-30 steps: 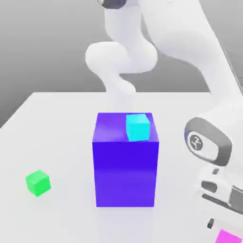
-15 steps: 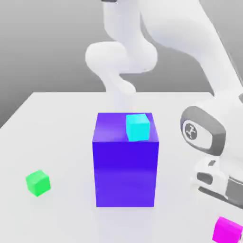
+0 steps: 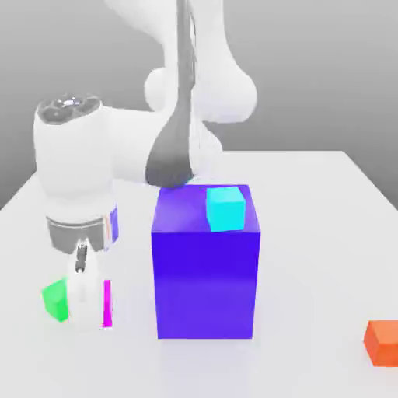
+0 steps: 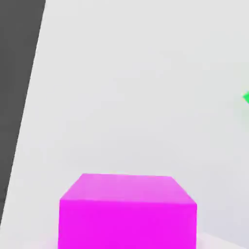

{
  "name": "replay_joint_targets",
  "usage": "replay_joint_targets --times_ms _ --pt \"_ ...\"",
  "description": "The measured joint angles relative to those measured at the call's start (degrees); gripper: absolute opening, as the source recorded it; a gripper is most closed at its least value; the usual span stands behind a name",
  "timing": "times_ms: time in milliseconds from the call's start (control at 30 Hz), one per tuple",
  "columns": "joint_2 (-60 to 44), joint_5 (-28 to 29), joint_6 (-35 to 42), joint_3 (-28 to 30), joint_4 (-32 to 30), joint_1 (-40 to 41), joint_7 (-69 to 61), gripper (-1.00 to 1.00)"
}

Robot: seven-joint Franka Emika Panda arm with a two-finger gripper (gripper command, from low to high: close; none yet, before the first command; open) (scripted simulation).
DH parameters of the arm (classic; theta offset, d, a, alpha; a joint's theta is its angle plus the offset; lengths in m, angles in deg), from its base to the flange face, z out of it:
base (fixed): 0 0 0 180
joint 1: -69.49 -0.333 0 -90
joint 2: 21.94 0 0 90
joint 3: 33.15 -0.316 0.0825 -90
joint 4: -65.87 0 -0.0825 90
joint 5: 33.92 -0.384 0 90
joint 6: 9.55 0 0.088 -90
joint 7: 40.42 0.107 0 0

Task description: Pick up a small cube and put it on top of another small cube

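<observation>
Exterior view: gripper (image 3: 87,315) — clamped on pink cube (image 3: 106,303) — has moved from right edge to beside green cube (image 3: 54,300); no legible writing.

big blue-purple block (image 3: 206,284) mid-table, little cyan cube (image 3: 225,208) sitting on top, orange cube (image 3: 382,343) near right, white table (image 3: 311,256)

The worktop (image 3: 326,233) is smooth, pale and faintly glossy, mirroring the smooth, evenly coloured big blue-purple block (image 3: 206,264), while the magenta cube (image 4: 127,211), green cube (image 3: 54,299), cyan cube (image 3: 225,208) and orange cube (image 3: 382,343) look matt, and the arm (image 3: 85,167) is satiny white plastic.
</observation>
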Motion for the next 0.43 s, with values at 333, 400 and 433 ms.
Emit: replay_joint_targets --times_ms 333,400,433 --pt "-5.42 -2.27 -11.20 2.92 -6.66 6.44 -0.20 -1.00" --pt "-6.65 -2.37 -12.37 2.86 -6.61 6.46 -0.28 1.00" --pt "-6.65 -2.37 -12.37 2.86 -6.61 6.46 -0.28 1.00"
